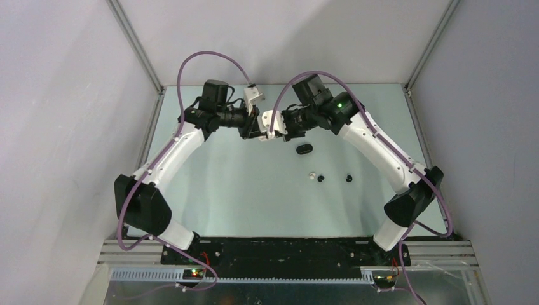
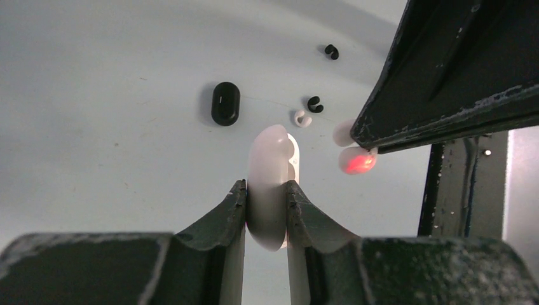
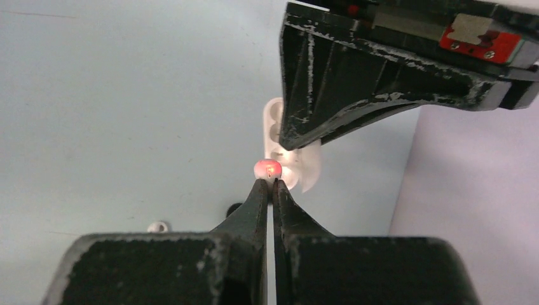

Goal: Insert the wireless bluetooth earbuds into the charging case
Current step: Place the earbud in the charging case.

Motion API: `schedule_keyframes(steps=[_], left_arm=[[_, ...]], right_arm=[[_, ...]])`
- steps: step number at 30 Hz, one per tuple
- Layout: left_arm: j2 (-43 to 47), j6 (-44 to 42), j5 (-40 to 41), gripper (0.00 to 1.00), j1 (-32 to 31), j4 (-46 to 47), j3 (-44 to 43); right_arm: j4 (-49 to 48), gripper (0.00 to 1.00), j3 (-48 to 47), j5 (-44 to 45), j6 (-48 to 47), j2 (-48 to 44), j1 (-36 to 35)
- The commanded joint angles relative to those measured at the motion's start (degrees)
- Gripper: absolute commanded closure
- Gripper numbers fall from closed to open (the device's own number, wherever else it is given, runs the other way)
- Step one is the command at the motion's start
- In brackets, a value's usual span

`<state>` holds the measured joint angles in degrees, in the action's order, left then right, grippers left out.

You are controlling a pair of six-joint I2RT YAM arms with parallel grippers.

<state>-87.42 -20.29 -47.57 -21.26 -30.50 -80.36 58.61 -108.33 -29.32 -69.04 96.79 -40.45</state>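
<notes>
My left gripper [image 2: 266,185] is shut on a white charging case [image 2: 272,159], held up above the table with its lid open [image 3: 310,170]. My right gripper [image 3: 272,181] is shut on a white earbud [image 3: 267,168] that glows red, right beside the open case [image 3: 274,124]. Both grippers meet at the back middle of the table [image 1: 264,130]. On the table lie a black case [image 1: 304,149], a white earbud [image 1: 312,176] and two black earbuds [image 1: 321,179] [image 1: 349,178]. The left wrist view shows them too: black case [image 2: 225,103], white earbud [image 2: 302,119], black earbuds [image 2: 314,104] [image 2: 331,51].
The pale green table [image 1: 222,190] is bounded by grey walls with metal frame rails [image 1: 136,44] at the back corners. Purple cables [image 1: 210,57] loop over both arms. The arm bases stand on a black plate [image 1: 286,251] at the near edge.
</notes>
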Motion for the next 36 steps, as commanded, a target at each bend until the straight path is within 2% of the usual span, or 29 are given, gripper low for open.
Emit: schedule_keyframes(steps=[1, 36], left_arm=[[-0.3, 4.2, -2.8, 1.0, -0.2, 2.3, -1.4], [2.1, 6.6, -4.1, 1.0, -0.4, 2.7, 0.9]], right_arm=[[-5.0, 1.0, 0.8, 4.8, -1.0, -1.3, -1.5], [-9.9, 1.0, 7.3, 15.9, -7.5, -3.3, -6.1]])
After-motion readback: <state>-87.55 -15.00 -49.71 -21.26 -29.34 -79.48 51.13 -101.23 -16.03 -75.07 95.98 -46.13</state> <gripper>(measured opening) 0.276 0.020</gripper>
